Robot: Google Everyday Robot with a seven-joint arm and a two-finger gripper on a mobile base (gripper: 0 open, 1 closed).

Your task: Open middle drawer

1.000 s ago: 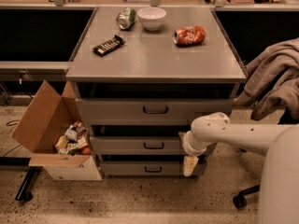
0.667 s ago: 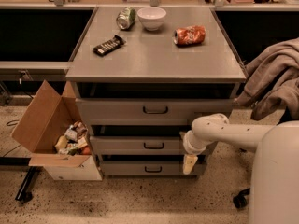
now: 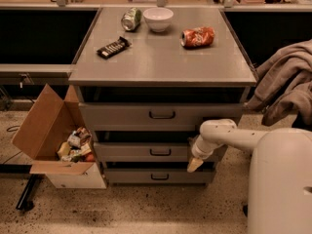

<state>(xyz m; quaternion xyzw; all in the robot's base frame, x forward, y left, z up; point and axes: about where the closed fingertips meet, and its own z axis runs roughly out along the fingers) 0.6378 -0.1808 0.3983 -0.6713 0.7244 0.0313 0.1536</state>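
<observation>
The middle drawer [image 3: 131,151] is a wide grey metal drawer with a low front and a small dark loop handle [image 3: 160,152] at its centre. It stands between a taller-fronted top drawer [image 3: 122,115] and a low bottom drawer [image 3: 136,176]. A dark gap shows above its front. My gripper [image 3: 195,163] hangs at the right end of the middle drawer's front, right of the handle, with its tan tip pointing down. My white arm [image 3: 229,135] reaches in from the right.
On the cabinet top [image 3: 161,57] lie a dark bar [image 3: 113,47], a green can [image 3: 131,19], a white bowl [image 3: 158,18] and a crushed orange can [image 3: 198,36]. An open cardboard box [image 3: 53,140] of rubbish stands at the left. A grey cloth [image 3: 287,84] hangs at the right.
</observation>
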